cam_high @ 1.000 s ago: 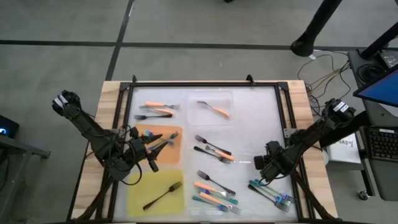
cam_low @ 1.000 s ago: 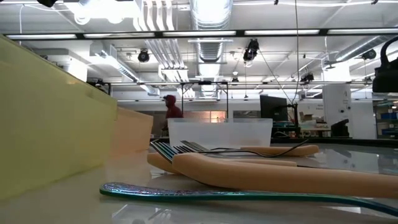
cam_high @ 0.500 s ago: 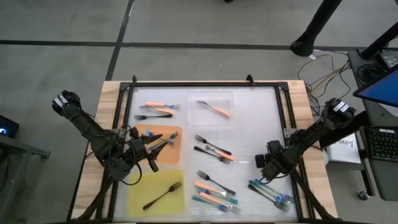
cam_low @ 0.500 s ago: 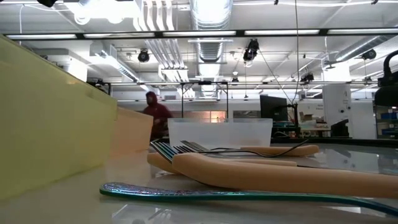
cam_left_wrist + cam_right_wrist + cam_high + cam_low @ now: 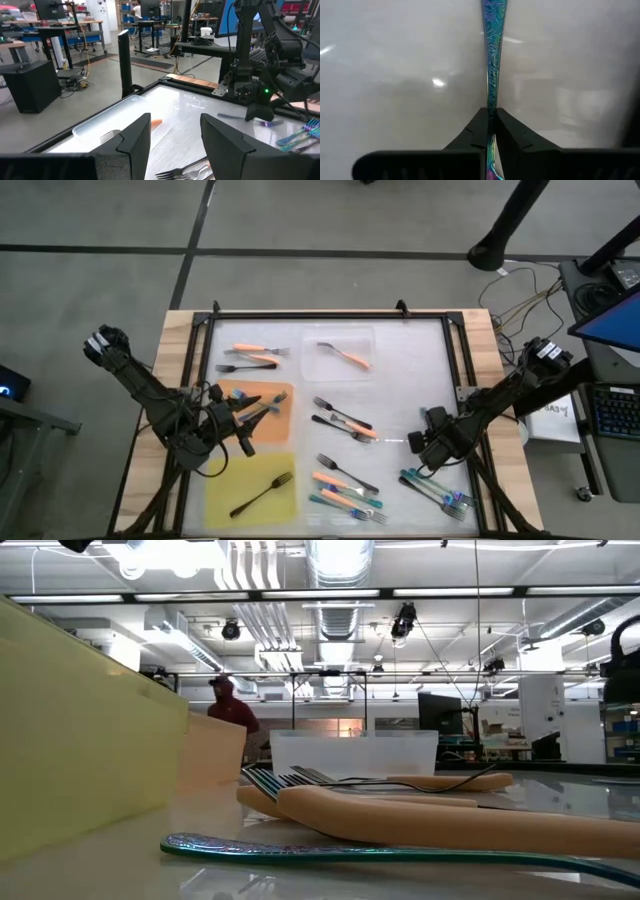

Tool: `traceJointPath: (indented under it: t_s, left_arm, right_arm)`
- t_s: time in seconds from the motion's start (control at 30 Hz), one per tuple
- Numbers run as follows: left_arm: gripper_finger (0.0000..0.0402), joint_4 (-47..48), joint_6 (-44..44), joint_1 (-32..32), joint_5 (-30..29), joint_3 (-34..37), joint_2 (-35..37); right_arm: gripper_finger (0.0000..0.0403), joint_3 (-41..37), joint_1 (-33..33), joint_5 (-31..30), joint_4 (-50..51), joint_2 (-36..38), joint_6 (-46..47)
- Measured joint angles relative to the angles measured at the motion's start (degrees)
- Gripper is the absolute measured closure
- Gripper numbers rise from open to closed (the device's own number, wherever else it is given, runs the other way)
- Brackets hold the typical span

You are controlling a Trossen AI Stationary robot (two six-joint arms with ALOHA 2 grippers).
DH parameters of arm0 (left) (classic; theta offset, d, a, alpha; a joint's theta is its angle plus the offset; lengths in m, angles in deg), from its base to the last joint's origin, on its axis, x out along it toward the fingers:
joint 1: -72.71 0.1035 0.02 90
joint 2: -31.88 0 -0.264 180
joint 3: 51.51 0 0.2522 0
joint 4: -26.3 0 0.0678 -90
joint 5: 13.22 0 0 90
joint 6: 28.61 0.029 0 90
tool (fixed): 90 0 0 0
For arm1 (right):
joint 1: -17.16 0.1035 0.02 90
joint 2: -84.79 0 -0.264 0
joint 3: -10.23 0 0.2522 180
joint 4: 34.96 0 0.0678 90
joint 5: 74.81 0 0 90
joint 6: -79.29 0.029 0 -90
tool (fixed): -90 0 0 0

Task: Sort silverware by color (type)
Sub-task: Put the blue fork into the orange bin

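Iridescent teal fork handle (image 5: 492, 60) clamped between right gripper (image 5: 491, 131) fingers, low over the tabletop (image 5: 400, 370) beside the teal fork group (image 5: 438, 490), likely for sorting into the orange tray. Left gripper (image 5: 175, 142) fingers apart, waiting over orange mat (image 5: 285, 415).

The high camera is looking straight down on the whole table (image 5: 330, 330) and both arms. The low camera is sitting at tabletop height, very close to an orange fork (image 5: 450, 825), facing level across the table into the room. The left wrist camera is looking across the table toward the other arm, sharing the clear tray (image 5: 115, 122) with the low view. The right wrist camera is pointing down at the table from very near, filling its view with one teal fork (image 5: 492, 60).
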Motion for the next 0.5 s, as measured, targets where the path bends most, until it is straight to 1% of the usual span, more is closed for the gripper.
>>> traceJointPath:
  t_s: [0.1,0.2,0.27,0.37,0.43,0.5]
  left_arm:
    - [0.0248,-0.06,-2.14,0.0,0.09,0.0,-0.54]
    - [0.0248,-0.25,-3.82,0.04,0.15,0.0,-2.59]
    - [0.0248,-1.58,-4.97,0.43,0.15,0.0,-4.64]
    - [0.0248,-4.7,-5.63,1.5,0.56,0.0,-8.17]
    - [0.0248,-7.7,-5.67,2.78,2.32,0.0,-10.47]
    - [0.0248,-11.01,-4.74,4.44,6.67,0.0,-12.57]
  right_arm:
    - [0.0392,1.7,0.02,-6.38,-0.11,1.6,-1.74]
    - [0.0392,3.84,0.0,-15.42,0.25,2.6,-4.8]
    - [0.0393,5.58,0.0,-21.81,-0.05,3.42,-8.18]
    - [0.0393,8.4,-0.14,-30.42,-0.36,3.54,-15.87]
    - [0.0393,10.42,-0.42,-36.45,-0.49,3.55,-20.68]
    - [0.0393,12.2,-0.67,-42.94,-1.47,3.39,-25.71]
